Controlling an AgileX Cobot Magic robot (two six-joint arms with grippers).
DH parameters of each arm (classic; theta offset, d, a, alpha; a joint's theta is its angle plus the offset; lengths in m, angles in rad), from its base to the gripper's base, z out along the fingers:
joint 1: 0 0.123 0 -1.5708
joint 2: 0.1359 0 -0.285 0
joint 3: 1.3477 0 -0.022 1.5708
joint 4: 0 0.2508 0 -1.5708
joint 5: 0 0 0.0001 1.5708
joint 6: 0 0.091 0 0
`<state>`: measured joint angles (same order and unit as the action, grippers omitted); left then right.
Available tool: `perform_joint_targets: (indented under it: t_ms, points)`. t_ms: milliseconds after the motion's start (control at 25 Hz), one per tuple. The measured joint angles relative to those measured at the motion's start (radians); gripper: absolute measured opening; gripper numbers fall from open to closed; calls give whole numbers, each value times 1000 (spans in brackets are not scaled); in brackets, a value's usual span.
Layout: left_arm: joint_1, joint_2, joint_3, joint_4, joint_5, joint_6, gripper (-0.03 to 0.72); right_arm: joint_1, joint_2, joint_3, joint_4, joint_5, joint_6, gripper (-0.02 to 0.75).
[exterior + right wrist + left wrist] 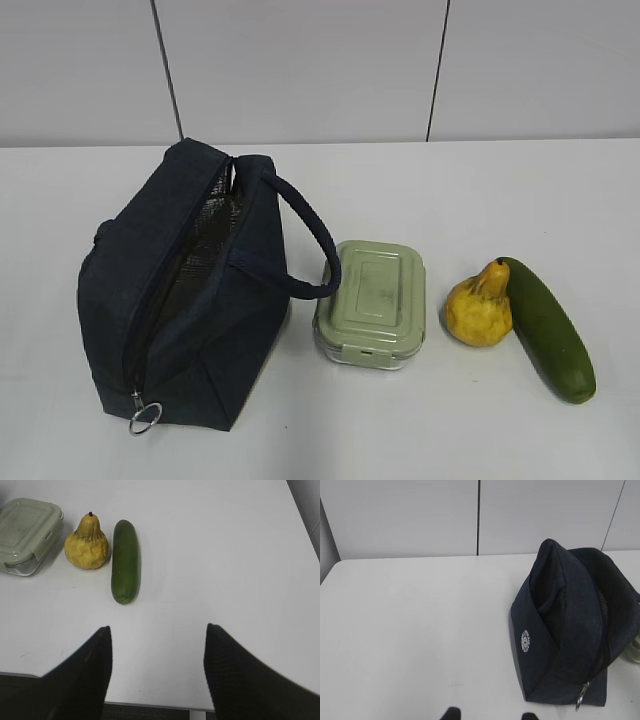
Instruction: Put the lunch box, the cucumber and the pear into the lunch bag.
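The navy lunch bag stands at the left of the white table, its zip open and foil lining showing; it also shows in the left wrist view. The green-lidded lunch box sits just right of the bag, under its handle. The yellow pear leans against the dark green cucumber further right. In the right wrist view the lunch box, pear and cucumber lie ahead. My right gripper is open and empty, short of the cucumber. My left gripper is open and empty, left of the bag.
A metal ring pull hangs at the bag's near corner. The table's near edge runs under my right gripper. A panelled wall stands behind the table. No arm shows in the exterior view.
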<state>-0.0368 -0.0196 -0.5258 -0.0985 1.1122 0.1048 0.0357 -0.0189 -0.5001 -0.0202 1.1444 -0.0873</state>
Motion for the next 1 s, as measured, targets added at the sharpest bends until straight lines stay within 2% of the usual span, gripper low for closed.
perform_joint_targets:
  t_ms: [360, 680, 1000]
  points:
    - [0, 0, 0, -3, 0, 0, 236, 0, 0, 0, 0, 0, 0, 457]
    - [0, 0, 0, -97, -5, 0, 236, 0, 0, 0, 0, 0, 0, 458]
    - [-8, 0, 0, -112, -16, 0, 236, 0, 0, 0, 0, 0, 0, 458]
